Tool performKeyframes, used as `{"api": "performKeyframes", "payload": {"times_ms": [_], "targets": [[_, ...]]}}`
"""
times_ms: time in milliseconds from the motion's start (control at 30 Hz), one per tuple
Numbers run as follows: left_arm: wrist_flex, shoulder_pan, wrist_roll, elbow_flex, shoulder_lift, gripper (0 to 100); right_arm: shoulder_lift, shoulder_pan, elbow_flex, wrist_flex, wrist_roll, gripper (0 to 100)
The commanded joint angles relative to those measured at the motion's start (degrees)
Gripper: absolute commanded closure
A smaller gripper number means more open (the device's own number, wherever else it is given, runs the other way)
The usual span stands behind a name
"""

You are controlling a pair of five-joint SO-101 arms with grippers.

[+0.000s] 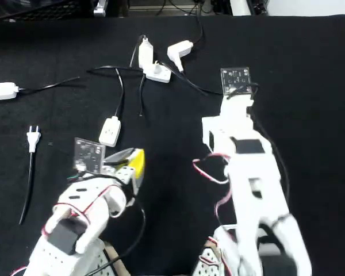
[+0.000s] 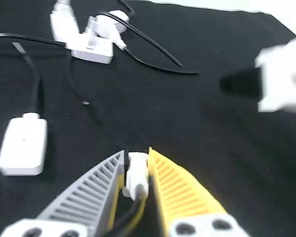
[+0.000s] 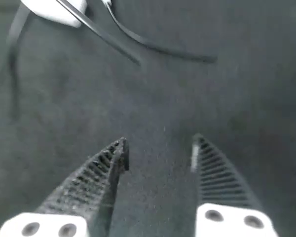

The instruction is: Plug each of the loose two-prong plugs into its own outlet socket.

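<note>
My left gripper (image 2: 137, 157) has its grey and yellow fingers shut on a small white plug (image 2: 136, 173), well above the black cloth. In the high view this gripper (image 1: 132, 163) sits near a white outlet socket (image 1: 109, 131), which lies a short way beyond the fingertips (image 2: 22, 145). A loose two-prong plug (image 1: 33, 137) with a black cable lies at the left. Another white socket (image 1: 3, 90) rests at the far left. My right gripper (image 3: 158, 148) stands open over bare cloth with nothing between its fingers.
A white socket block (image 1: 157, 72) with plugs and cables around it lies at the back centre (image 2: 91, 49). The right arm (image 1: 247, 161) stretches up the table's right half. Black cables (image 1: 121, 95) cross the middle. The cloth at the far right is bare.
</note>
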Motion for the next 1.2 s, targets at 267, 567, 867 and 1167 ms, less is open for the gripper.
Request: {"api": "performKeyframes", "payload": {"times_ms": [267,567,867,1167], "targets": [[5.5,-6.0,-2.4,-21.7,33.0,97,31.1,3.0,-23.2,6.9,-2.2,75.5],[21.9,-16.8,-6.9,-58.0,71.8,97,29.5,2.5,-22.0,6.6,-2.0,75.5],[22.8,-21.5,-14.8,-74.6,91.0,97,29.7,2.5,-22.0,5.6,-2.0,75.5],[17.1,-25.1,5.8,-74.8,99.3,97,29.7,0.8,-22.0,5.6,0.3,75.5]]}}
